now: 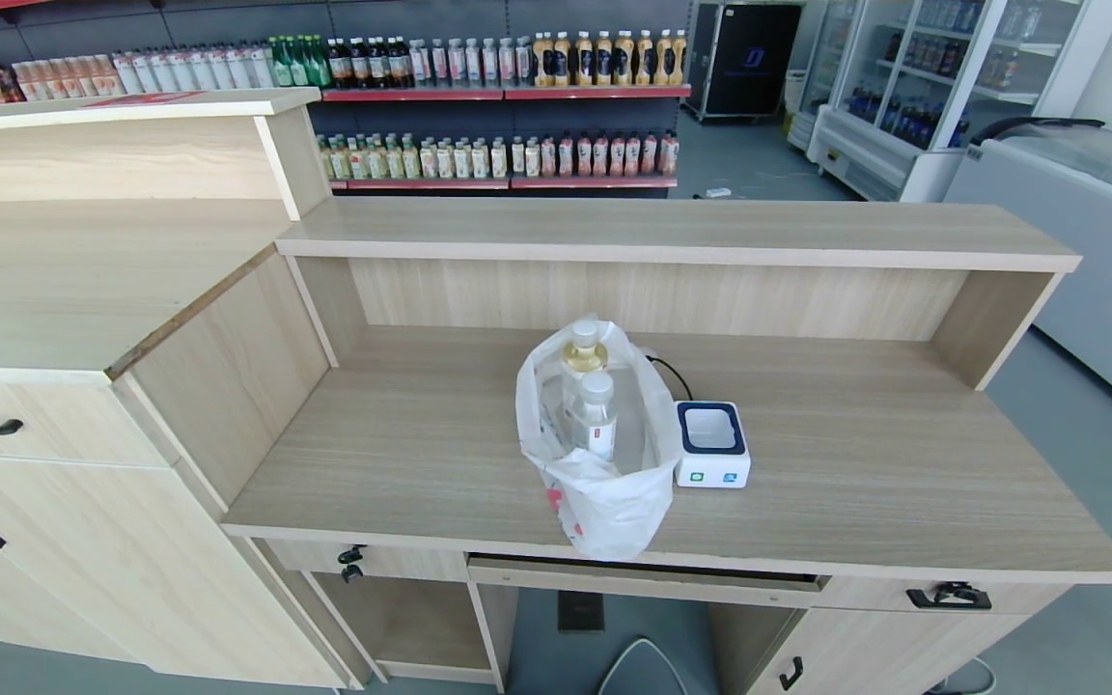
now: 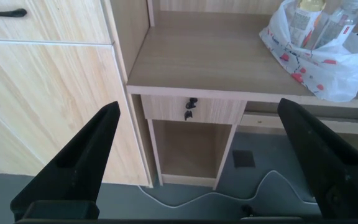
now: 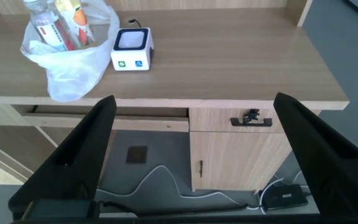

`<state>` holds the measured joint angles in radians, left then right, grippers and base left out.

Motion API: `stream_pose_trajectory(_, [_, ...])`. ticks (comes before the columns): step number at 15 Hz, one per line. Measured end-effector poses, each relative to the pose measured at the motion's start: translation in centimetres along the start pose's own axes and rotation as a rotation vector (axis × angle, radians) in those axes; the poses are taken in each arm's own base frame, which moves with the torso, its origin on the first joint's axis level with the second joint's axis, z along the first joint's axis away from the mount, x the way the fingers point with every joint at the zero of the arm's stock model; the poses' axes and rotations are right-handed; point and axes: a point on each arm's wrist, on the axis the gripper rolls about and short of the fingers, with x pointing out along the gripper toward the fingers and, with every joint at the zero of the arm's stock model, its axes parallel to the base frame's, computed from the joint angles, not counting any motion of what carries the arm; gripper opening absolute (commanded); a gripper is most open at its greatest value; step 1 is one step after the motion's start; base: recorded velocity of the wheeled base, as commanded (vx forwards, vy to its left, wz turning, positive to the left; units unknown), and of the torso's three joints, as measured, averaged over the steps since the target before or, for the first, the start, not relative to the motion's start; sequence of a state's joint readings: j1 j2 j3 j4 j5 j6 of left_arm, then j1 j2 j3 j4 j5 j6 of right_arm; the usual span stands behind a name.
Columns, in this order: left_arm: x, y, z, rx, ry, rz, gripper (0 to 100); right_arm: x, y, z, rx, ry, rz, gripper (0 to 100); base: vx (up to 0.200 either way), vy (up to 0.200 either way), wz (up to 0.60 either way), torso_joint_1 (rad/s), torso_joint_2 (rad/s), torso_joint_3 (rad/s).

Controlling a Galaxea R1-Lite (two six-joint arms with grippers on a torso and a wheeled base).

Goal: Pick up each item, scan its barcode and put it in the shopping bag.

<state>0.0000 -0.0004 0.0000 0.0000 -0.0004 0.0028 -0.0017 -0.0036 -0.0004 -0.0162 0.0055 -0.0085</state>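
Tabletop (image 1: 903, 463): shopping bag (image 1: 604, 512) sits at front edge, just beside scanner (image 1: 711, 444). Bag is thin white plastic, slumped open. Risk: a nudge tips it off edge. Two bottles (image 1: 597, 415) upright inside, clear, white caps. Left tool (image 2: 199, 106) and right tool (image 3: 194, 98) spread wide, empty, higher than tabletop.
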Motion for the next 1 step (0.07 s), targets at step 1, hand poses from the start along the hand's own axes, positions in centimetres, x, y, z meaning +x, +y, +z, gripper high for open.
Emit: stream_pose_trajectory(1, [0.00, 0.00, 0.00, 0.000, 0.000, 0.000, 100, 0.00, 0.00, -0.01, -0.001, 0.000, 0.000, 100, 0.000, 0.000, 0.00, 0.000, 0.00, 0.000])
